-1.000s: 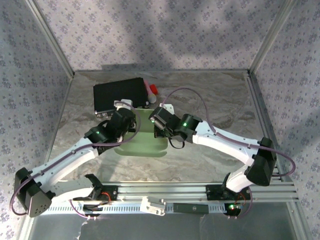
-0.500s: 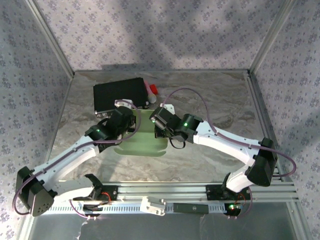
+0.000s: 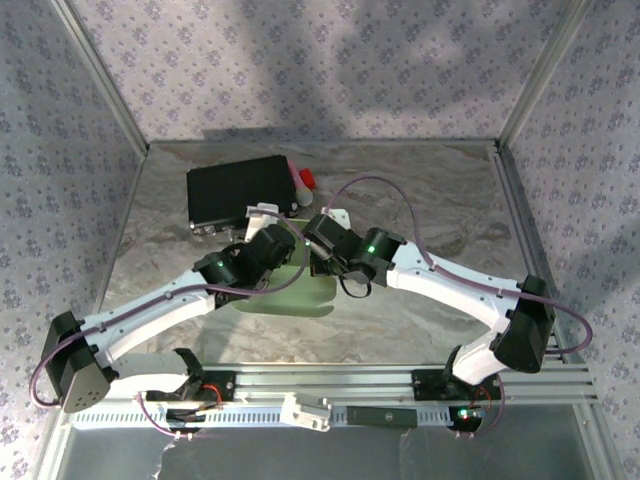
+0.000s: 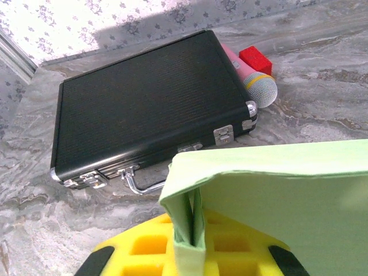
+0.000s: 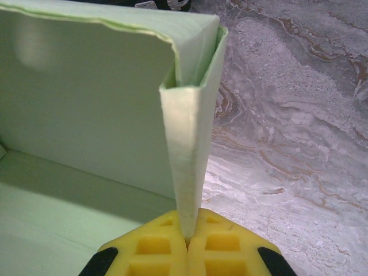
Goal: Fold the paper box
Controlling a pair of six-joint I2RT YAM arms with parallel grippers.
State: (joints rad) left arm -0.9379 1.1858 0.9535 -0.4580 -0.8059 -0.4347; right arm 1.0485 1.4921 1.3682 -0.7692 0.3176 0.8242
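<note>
Paper box point(image 4: 276, 195) corners in left hand point(image 4: 187, 248), right hand point(image 5: 188, 237)

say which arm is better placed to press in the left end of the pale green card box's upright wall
Left, probably. The left gripper is shut on the folded flap at that end of the pale green card box, while the right gripper pinches the opposite corner.

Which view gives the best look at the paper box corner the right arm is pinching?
Right wrist: the paper box is close up, its folded corner standing upright between the jaws of the right gripper. Left wrist shows another corner, clamped by the left gripper. In top external the arms cover most of it.
</note>
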